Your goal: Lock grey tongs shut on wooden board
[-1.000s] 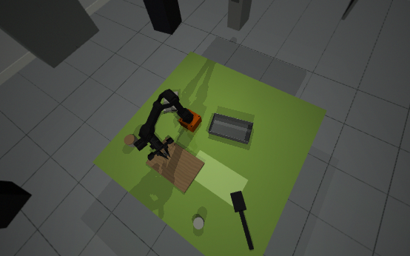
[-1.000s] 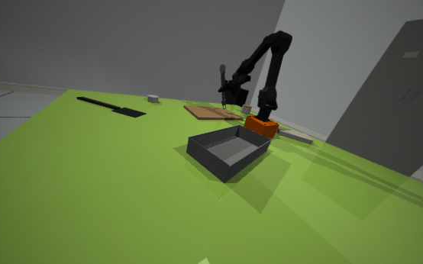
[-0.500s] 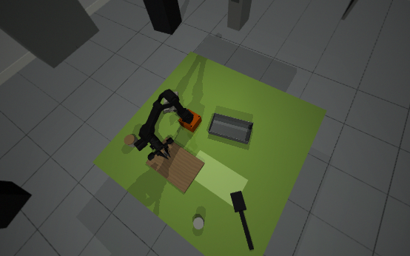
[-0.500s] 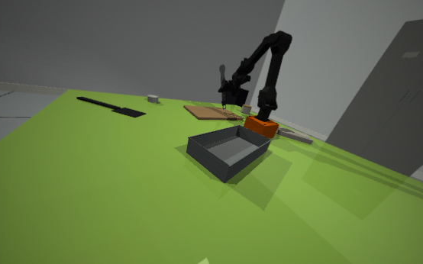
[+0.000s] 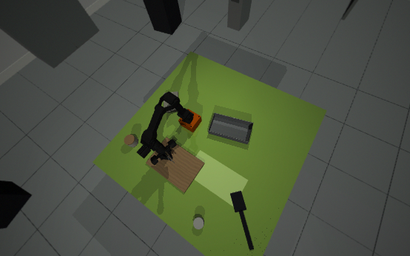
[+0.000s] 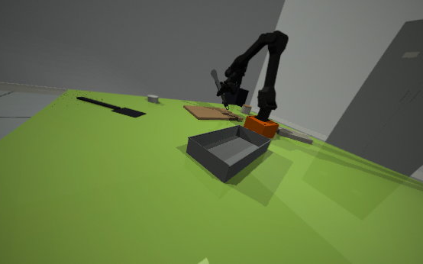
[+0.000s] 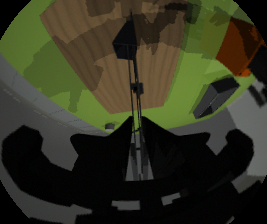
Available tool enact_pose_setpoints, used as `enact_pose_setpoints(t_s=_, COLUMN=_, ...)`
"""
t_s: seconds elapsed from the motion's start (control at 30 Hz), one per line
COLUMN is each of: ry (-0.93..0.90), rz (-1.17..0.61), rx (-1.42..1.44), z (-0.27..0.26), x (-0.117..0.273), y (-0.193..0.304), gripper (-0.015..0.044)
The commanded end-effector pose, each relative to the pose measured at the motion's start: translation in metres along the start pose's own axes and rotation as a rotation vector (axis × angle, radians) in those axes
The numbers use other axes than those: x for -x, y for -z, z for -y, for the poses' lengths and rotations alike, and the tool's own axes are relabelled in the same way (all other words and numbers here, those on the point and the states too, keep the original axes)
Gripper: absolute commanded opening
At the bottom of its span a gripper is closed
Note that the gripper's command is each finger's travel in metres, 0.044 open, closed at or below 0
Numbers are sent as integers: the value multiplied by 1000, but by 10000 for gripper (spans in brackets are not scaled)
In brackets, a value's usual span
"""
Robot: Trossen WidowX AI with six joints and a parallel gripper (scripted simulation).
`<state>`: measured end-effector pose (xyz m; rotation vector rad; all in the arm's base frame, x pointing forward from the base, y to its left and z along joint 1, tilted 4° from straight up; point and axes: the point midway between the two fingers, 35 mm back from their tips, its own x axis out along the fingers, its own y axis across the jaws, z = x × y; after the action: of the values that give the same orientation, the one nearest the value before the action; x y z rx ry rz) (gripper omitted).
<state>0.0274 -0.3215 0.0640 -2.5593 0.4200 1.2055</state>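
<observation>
My gripper (image 5: 168,155) (image 6: 221,92) (image 7: 136,119) is shut on the grey tongs (image 6: 215,78) (image 7: 137,105) and holds them above the wooden board (image 5: 183,172) (image 6: 206,114) (image 7: 156,95). In the exterior view the tongs stand steeply tilted, the broad end up and the narrow end down, just above the board's level. In the wrist view their two thin arms run close together between my fingers. Whether the lock has caught cannot be seen. The roasting tin (image 5: 229,139) (image 6: 206,156) (image 7: 215,100) is empty.
The orange base (image 5: 195,125) (image 6: 259,126) (image 7: 234,45) stands off to one side of board and tin. A wood-topped cylinder (image 5: 130,140) (image 6: 247,110) is near the arm. A white cylinder (image 5: 198,223) (image 6: 153,99) and a black spatula (image 5: 238,201) (image 6: 130,112) lie beyond the board. A grey block (image 6: 295,136) is behind the base.
</observation>
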Motion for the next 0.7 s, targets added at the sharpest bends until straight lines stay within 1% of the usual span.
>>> enact_pose_setpoints(t_s=0.0, ry=0, rz=113, rx=0, z=-2, x=-3, y=6, gripper=-150)
enact_pose_setpoints(t_s=0.23, ry=-15, rz=356, rx=-9, z=-2, x=-6, y=10, gripper=-150)
enact_pose_setpoints(t_s=0.47, ry=-74, rz=576, rx=-2, z=-4, x=-3, y=17, gripper=-150)
enact_pose_setpoints(t_s=0.53, ry=-90, rz=614, rx=1, z=-4, x=-2, y=19, gripper=-150)
enact_pose_setpoints(t_s=0.67, ry=-92, rz=619, rx=1, z=-4, x=-2, y=19, gripper=-150)
